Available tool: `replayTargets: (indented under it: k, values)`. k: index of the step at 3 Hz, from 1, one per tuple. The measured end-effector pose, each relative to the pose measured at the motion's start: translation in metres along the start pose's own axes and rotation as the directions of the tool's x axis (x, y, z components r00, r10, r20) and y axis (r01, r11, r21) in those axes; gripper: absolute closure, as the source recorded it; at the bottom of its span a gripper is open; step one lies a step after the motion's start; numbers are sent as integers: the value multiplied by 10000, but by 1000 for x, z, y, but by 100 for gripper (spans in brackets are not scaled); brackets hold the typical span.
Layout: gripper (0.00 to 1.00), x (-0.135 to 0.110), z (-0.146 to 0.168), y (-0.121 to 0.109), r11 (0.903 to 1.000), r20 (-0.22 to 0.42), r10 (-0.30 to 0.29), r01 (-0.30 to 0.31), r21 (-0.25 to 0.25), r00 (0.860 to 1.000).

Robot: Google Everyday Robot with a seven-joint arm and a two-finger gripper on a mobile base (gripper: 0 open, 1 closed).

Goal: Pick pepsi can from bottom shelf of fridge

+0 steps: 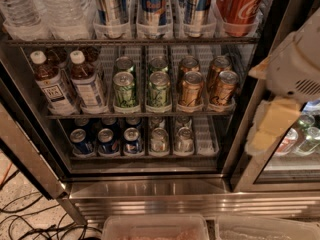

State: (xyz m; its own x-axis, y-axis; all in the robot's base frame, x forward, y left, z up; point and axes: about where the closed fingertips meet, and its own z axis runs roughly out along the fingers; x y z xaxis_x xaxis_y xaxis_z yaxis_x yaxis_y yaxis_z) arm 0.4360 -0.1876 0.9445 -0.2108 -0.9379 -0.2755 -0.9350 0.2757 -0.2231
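The fridge (280,34) stands open in front of me. On its bottom shelf (205,136), three dark blue pepsi cans (108,140) stand in the left lanes, each with more blue cans behind it. Two plain silver cans (159,140) stand to their right. My gripper (270,129), white with tan pads, hangs at the right edge of the view in front of the fridge's right door post. It is well right of the pepsi cans, higher than they are, and holds nothing that I can see.
The tier above holds tea bottles (55,86), green cans (125,89) and gold cans (191,89). A stainless sill (150,189) runs below the bottom shelf. Clear bins (155,229) sit on the floor in front, and cables (30,219) lie at the lower left. A second cooler (300,139) is to the right.
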Motion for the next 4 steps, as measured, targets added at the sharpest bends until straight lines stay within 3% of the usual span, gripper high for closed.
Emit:
replayTargets:
  k: [1,2,3,4]
  values:
    - [0,-13,46,19,9978,1151,477,-421,-507,9922]
    - [0,-29,81,35,9940,2680,895,-690,-850,9592]
    - [0,-43,113,46,9913,4303,1178,-801,-1048,8949]
    - [0,-69,138,61,9763,5866,1875,-839,-1994,7879]
